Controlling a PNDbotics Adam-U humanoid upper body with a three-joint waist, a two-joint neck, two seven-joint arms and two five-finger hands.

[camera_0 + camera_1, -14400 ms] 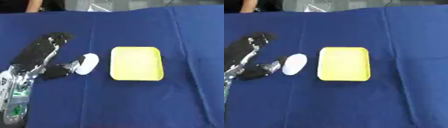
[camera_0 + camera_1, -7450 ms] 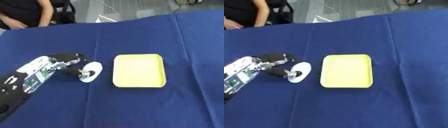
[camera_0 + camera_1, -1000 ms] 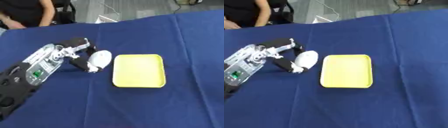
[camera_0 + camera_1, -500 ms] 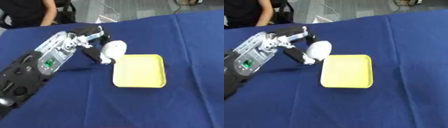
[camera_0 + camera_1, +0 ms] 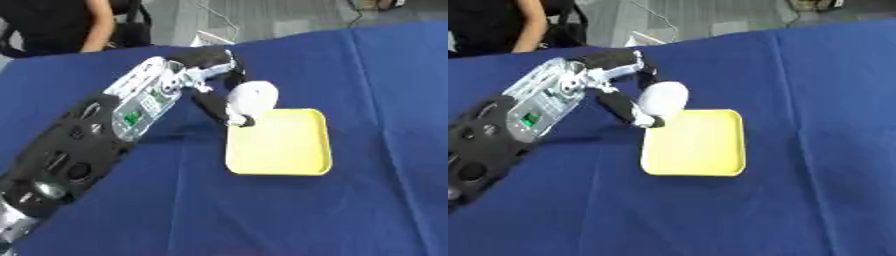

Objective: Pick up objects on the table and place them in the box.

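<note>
My left hand [image 5: 210, 82] curled round white rounded object [image 5: 252, 97], thumb and fingers pinching it. Object held off blue tablecloth [image 5: 367, 200], over far-left corner of yellow tray [image 5: 284, 145]. My right hand not visible in either view.

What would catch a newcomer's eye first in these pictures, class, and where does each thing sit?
The bright yellow tray stands out at the centre of the blue cloth. Next comes the long black and silver left arm slanting in from the lower left. Its left hand is curled round a white oval object, held at the tray's upper left corner.
</note>
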